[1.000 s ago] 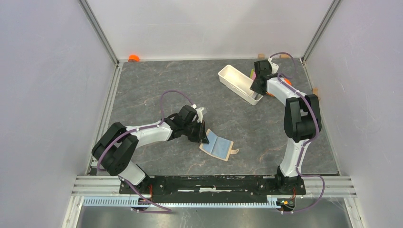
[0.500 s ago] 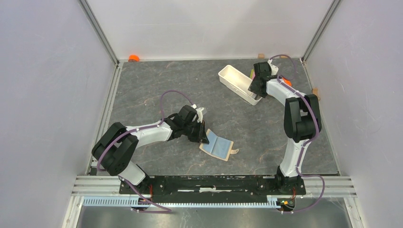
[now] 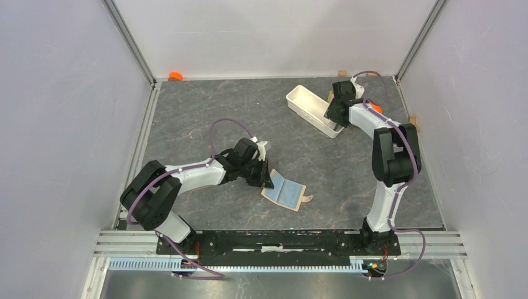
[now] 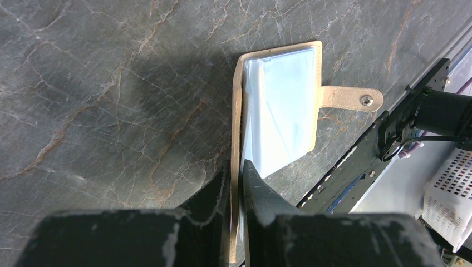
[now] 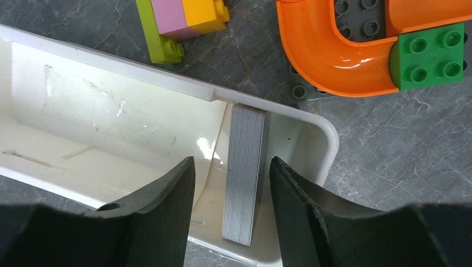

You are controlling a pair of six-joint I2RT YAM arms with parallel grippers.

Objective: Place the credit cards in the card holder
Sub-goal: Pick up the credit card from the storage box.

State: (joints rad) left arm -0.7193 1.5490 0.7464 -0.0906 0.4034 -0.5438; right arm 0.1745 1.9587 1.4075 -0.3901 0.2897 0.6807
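Observation:
The card holder (image 3: 287, 192) is a tan bifold wallet with pale blue lining (image 4: 281, 111) and a snap tab (image 4: 356, 100), lying open on the table. My left gripper (image 3: 265, 178) (image 4: 236, 169) is shut on its near flap, and the tan edge stands upright between the jaws. A stack of credit cards (image 5: 245, 172) stands on edge in the end of the white tray (image 5: 167, 83). My right gripper (image 3: 335, 118) (image 5: 231, 167) hangs over that end, open, one finger on either side of the stack without touching it.
The white tray (image 3: 309, 107) lies slanted at the back right. Beside it on the table are a pink, yellow and green brick cluster (image 5: 178, 22), an orange curved piece (image 5: 328, 61) and a green brick (image 5: 428, 55). An orange object (image 3: 175, 76) sits at the back left corner.
My right gripper has opened wider and come down a little over the tray's end. The left gripper and the wallet have not moved.

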